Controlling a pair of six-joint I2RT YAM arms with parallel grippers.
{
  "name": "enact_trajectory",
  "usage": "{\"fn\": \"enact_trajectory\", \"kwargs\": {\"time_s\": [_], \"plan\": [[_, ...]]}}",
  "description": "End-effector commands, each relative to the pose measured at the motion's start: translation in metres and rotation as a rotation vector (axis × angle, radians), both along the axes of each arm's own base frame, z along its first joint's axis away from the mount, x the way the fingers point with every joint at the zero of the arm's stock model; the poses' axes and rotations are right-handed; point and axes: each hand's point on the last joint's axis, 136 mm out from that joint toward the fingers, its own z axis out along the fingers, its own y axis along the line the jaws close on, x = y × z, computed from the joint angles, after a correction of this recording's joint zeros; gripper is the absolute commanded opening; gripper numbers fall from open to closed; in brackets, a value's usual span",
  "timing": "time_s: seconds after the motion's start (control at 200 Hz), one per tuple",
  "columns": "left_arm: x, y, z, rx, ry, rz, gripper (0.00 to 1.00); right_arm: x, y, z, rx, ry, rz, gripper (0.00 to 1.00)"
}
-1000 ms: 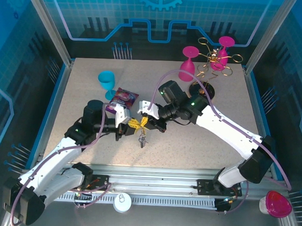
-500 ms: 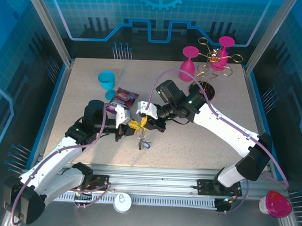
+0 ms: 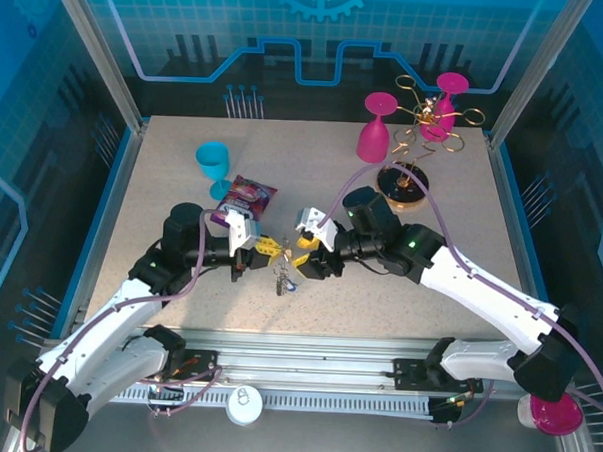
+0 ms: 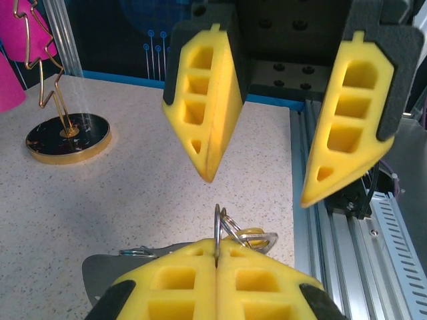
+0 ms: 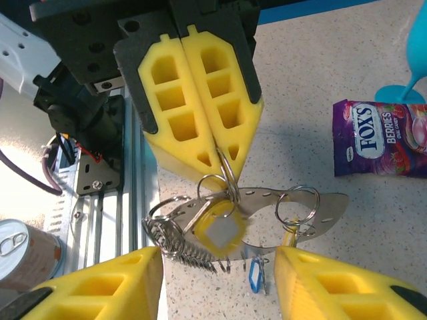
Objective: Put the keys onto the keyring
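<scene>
The left yellow-padded gripper (image 5: 217,160) is clenched on a thin wire loop of the greyish metal crescent keyring (image 5: 330,203). This seems meant to dangle the bundle, with its small yellow-tagged key (image 5: 220,233), within reach. The right yellow-padded gripper (image 4: 260,189) faces it, jaws apart.

From above, the keys (image 3: 282,278) are a tangle too small to tell apart. In the right wrist view the yellow tag (image 5: 221,233) is blurred and its face unreadable. The jaws of the right gripper (image 5: 219,260), the candy packet (image 5: 380,137), the blue cup (image 5: 410,67) and a can (image 5: 23,257) are all cut by picture edges. In the left wrist view the left gripper (image 4: 217,257) hides most of the keyring (image 4: 100,270).
</scene>
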Motion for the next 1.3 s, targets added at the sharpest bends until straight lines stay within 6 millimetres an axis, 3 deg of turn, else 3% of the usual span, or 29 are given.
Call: {"fn": "enact_trajectory", "kwargs": {"time_s": [0.0,0.42,0.971,1.296], "plan": [[0.000,-0.002,0.010,-0.035,-0.034,-0.002,0.00,0.004,0.013,0.003,0.041,-0.008,-0.033,0.49],[0.008,0.002,0.011,-0.046,-0.009,0.060,0.00,0.010,0.024,-0.004,0.034,-0.012,-0.047,0.43],[0.009,0.001,0.019,-0.097,-0.003,0.071,0.00,0.017,0.012,-0.005,-0.035,-0.074,-0.077,0.00],[0.010,0.000,0.026,-0.132,-0.007,0.067,0.00,0.010,0.008,-0.017,-0.120,-0.054,-0.033,0.00]]}}
